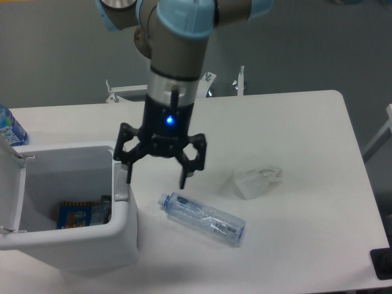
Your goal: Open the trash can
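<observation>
floor [318, 43]: grey, plain | table [294, 147]: white, rounded corners | light: even, soft shadows on tabletop

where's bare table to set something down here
Free: the far-right tabletop past the crumpled clear wrapper, and the front strip below the clear plastic bottle. Crowded: the left, where the open white plastic trash can sits under the black two-finger gripper.

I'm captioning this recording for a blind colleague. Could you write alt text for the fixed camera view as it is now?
A white trash can stands open at the left of a white table, colourful packaging visible inside, its lid swung up at the far left. The robot's open gripper hangs above the bin's right rim. A clear plastic bottle lies nearby, beside a crumpled clear wrapper.
</observation>
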{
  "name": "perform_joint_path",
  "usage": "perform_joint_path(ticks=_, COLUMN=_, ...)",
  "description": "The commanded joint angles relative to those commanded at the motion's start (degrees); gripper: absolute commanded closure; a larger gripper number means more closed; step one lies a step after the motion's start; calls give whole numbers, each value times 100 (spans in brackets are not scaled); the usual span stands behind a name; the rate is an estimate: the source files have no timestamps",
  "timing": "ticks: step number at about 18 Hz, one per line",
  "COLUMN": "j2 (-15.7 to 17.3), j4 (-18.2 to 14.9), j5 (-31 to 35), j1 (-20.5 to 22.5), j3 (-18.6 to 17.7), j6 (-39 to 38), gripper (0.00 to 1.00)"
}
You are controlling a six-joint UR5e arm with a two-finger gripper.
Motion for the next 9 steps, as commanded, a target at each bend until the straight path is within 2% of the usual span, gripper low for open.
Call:
perform_joint_path(ticks=3, j2=0, j4=-61, j5=406, j1=563, j3=10, j6=1148, gripper=0)
perform_joint_path(ticks=9, j2=132, j4=-316, j5=819, j1=1687, j3=-473, j6=4180, gripper=0)
